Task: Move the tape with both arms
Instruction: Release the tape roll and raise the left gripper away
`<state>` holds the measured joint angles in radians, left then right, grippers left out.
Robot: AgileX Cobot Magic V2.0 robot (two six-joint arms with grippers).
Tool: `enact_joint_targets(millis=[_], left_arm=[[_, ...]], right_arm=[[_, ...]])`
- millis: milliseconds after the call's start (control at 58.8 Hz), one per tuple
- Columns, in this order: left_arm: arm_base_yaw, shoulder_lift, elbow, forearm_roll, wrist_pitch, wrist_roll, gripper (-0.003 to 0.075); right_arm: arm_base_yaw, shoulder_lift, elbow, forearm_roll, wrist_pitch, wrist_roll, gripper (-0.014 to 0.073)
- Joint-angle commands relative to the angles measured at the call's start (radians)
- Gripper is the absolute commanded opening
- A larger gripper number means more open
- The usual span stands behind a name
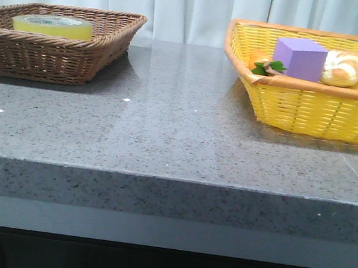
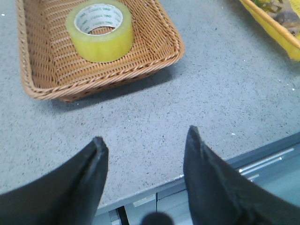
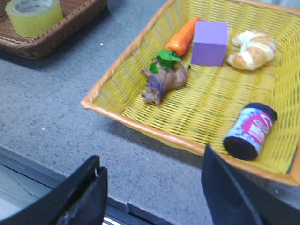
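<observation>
The yellow tape roll [image 1: 52, 25] lies flat in the brown wicker basket [image 1: 77, 56] at the table's far left. It also shows in the left wrist view [image 2: 99, 31] and in the right wrist view [image 3: 33, 16]. My left gripper [image 2: 145, 136] is open and empty, above the table's front edge, well short of the brown basket [image 2: 154, 56]. My right gripper [image 3: 152, 157] is open and empty, over the front edge just before the yellow basket [image 3: 140, 126]. Neither arm shows in the front view.
The yellow basket [image 1: 313, 108] at the right holds a purple cube [image 1: 299, 58], a bread roll [image 1: 344, 68], a toy carrot [image 3: 183, 37], a small toy animal [image 3: 161, 82] and a can [image 3: 250, 131]. Grey stone tabletop [image 1: 180, 127] lies between the baskets.
</observation>
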<state>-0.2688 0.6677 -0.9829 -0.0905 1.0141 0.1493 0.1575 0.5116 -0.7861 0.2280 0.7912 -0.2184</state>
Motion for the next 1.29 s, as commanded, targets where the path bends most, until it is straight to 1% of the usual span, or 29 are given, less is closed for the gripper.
enact_joint_targets(millis=[0,102,221,374,425,476,493,510,561,646,714,748,1207,1275], left_arm=[[0.000,-0.060,0.024,0.032,-0.100,-0.051,0.0369],[0.000,-0.118,0.063,0.104,-0.100,-0.141,0.0369],[0.000,-0.162,0.088,0.154,-0.101,-0.231,0.0369],[0.000,-0.176,0.096,0.151,-0.101,-0.240,0.0369],[0.000,-0.176,0.096,0.151,-0.102,-0.240,0.0363],[0.000,-0.176,0.096,0.151,-0.103,-0.240,0.0337],[0.000,-0.176,0.096,0.151,-0.103,-0.240,0.0318],[0.000,-0.176,0.096,0.151,-0.103,-0.240,0.0288],[0.000,-0.176,0.096,0.151,-0.105,-0.240,0.0206],[0.000,-0.176,0.096,0.151,-0.111,-0.240,0.0092],[0.000,-0.176,0.096,0.151,-0.111,-0.240,0.0006],[0.000,-0.176,0.096,0.151,-0.109,-0.240,-0.0022],[0.000,-0.176,0.096,0.147,-0.100,-0.240,-0.0020],[0.000,-0.192,0.112,0.143,-0.116,-0.240,-0.0020]], right_arm=[[-0.007,0.005,-0.032,-0.065,-0.022,0.053,0.0465],[-0.007,0.005,-0.043,-0.153,0.037,0.144,0.0465],[-0.007,0.005,-0.046,-0.195,0.076,0.238,0.0465],[-0.007,0.005,-0.046,-0.196,0.072,0.241,0.0463],[-0.007,0.005,-0.046,-0.197,0.070,0.241,0.0441],[-0.007,0.005,-0.046,-0.198,0.070,0.241,0.0383],[-0.007,0.005,-0.046,-0.198,0.070,0.241,0.0349],[-0.007,0.005,-0.046,-0.198,0.071,0.241,0.0286],[-0.007,0.005,-0.046,-0.198,0.073,0.241,0.0178],[-0.007,0.005,-0.046,-0.197,0.073,0.241,0.0028],[-0.007,0.005,-0.046,-0.197,0.073,0.241,-0.0072],[-0.007,0.005,-0.044,-0.197,0.073,0.241,-0.0064],[-0.007,0.005,-0.043,-0.196,0.088,0.241,-0.0069],[-0.007,0.005,-0.043,-0.196,0.088,0.241,-0.0069]])
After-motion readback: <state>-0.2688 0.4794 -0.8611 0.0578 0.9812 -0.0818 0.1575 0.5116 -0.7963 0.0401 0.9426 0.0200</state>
